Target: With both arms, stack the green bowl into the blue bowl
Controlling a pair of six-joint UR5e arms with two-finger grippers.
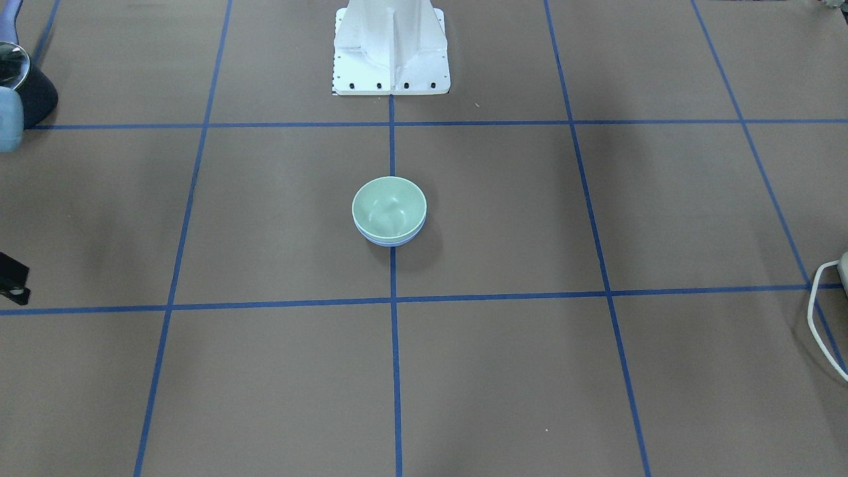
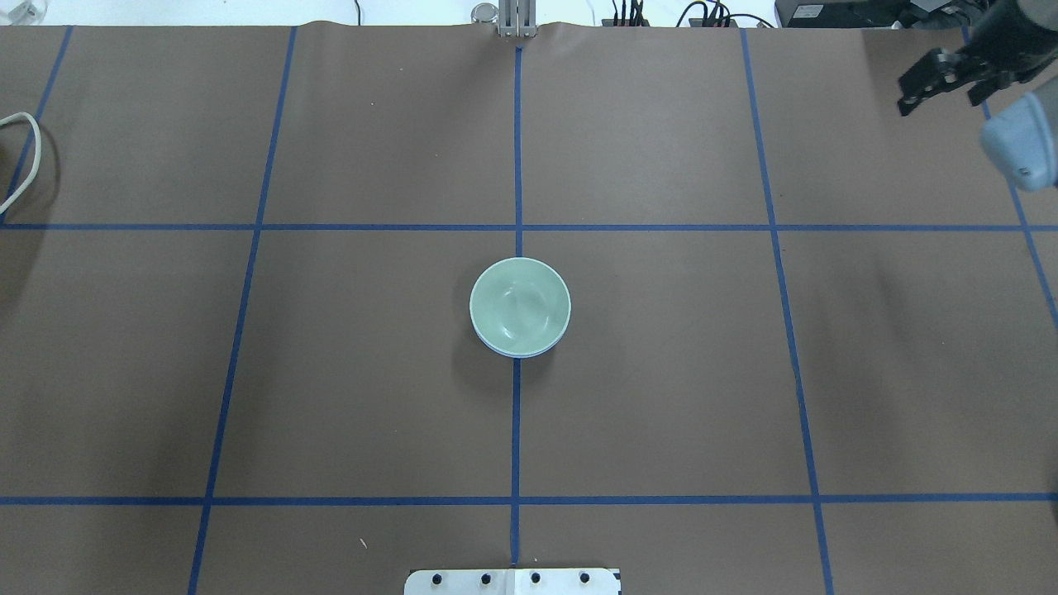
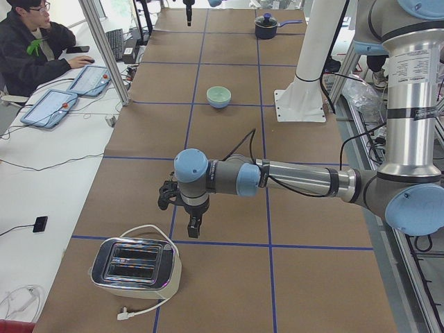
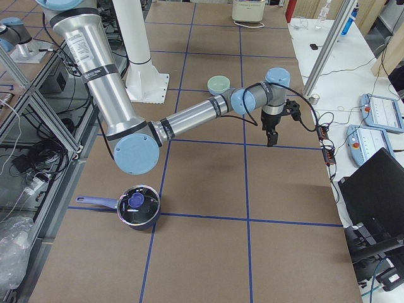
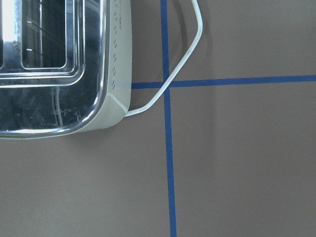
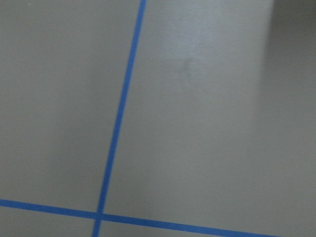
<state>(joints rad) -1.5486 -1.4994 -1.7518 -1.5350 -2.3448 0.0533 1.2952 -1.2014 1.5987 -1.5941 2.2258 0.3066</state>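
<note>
Start w/ your L gripper (image 3: pixel 194 229): it hangs fingers-down above the table (image 3: pixel 229 291), touching nothing. It shows only in the side cam, so you can't tell whether it's parted or closed. Just beside it, toward the table's end, sits the toaster (image 3: pixel 135 269), its white cord (image 5: pixel 190 64) looping over the blue tape. The small marks on the toaster's side are too fine to read.

Well apart from that gripper, btwn it and the other one at table ctr, you've got the green bowl (image 2: pixel 519 306) nested in the blue bowl (image 1: pixel 389 243). Both are round and upright, mouths up, w/ only a thin blue crescent showing under the green rim. Neither gripper touches them.

Your R gripper (image 4: pixel 270 139) is well apart on the bowls' other side, fingers pointing down, off the table, nothing in it. Its fingers are parted. A dark pot (image 4: pixel 137 205) w/ a blue handle sits well apart from it, toward that table end.
</note>
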